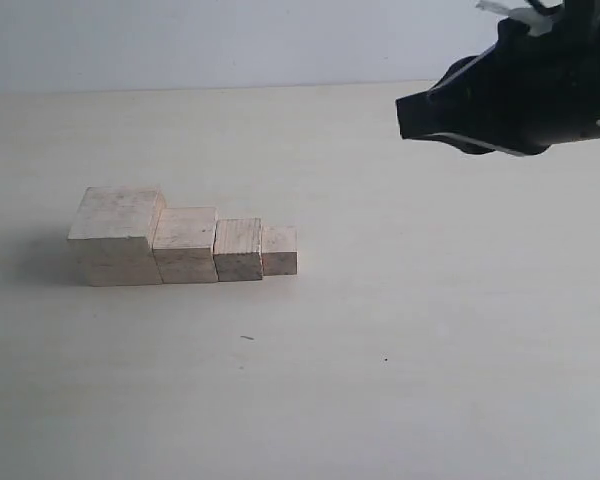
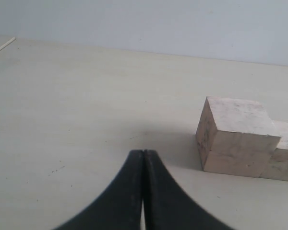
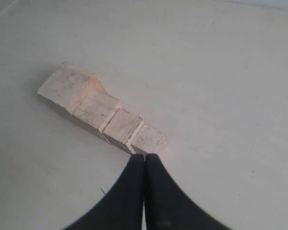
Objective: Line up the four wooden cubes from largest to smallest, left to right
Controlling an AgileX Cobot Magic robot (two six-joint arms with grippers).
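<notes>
The four wooden cubes stand touching in one row on the pale table: the largest cube (image 1: pixel 117 236) at the left, then the second cube (image 1: pixel 186 244), the third cube (image 1: pixel 238 249) and the smallest cube (image 1: pixel 279 250). In the right wrist view all four cubes show, with my right gripper (image 3: pixel 144 156) shut and empty, raised above the row's small end. The right arm (image 1: pixel 510 85) hangs at the upper right. My left gripper (image 2: pixel 143 152) is shut and empty, apart from the largest cube (image 2: pixel 235 136).
The bare pale table (image 1: pixel 430 330) spreads all round the row. A light wall (image 1: pixel 230 40) rises behind its far edge. A few small dark specks (image 1: pixel 247 338) lie in front of the cubes.
</notes>
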